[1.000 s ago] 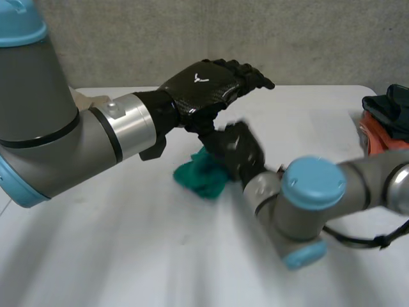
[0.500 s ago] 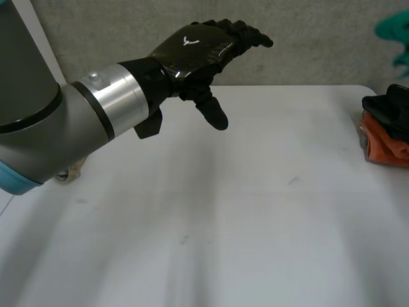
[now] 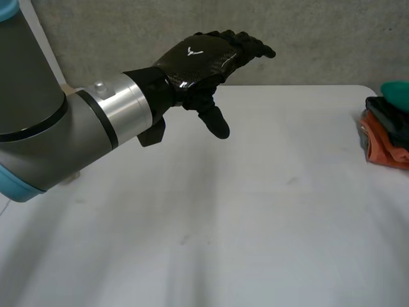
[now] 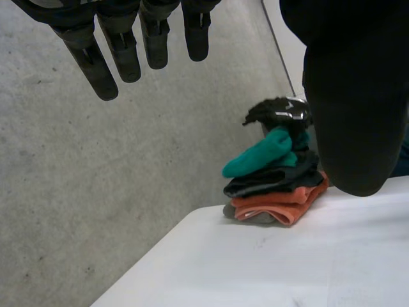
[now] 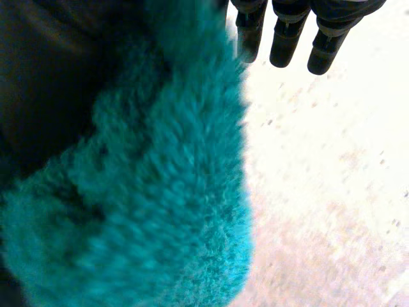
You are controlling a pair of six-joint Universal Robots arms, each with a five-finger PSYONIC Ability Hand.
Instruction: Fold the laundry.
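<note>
teal cloth (image 4: 262, 153) on the pile (image 4: 281, 199) at the desk's (image 3: 255, 211) right side

left robot hand (image 3: 195, 61) in the air above the desk, well apart from the laundry. fingers (image 4: 124, 57) straight, spread away from the thumb, holding nothing. teal cloth on top of a pile of black, orange and grey cloths, at the desk's right edge, grey wall (image 3: 319, 38) behind. right robot hand (image 4: 278, 112) on top of the teal cloth, touching it. cannot tell whether clamped on the cloth or loose. seen from the right wrist: fluffy teal cloth close under the palm, speckled wall beyond.
</note>
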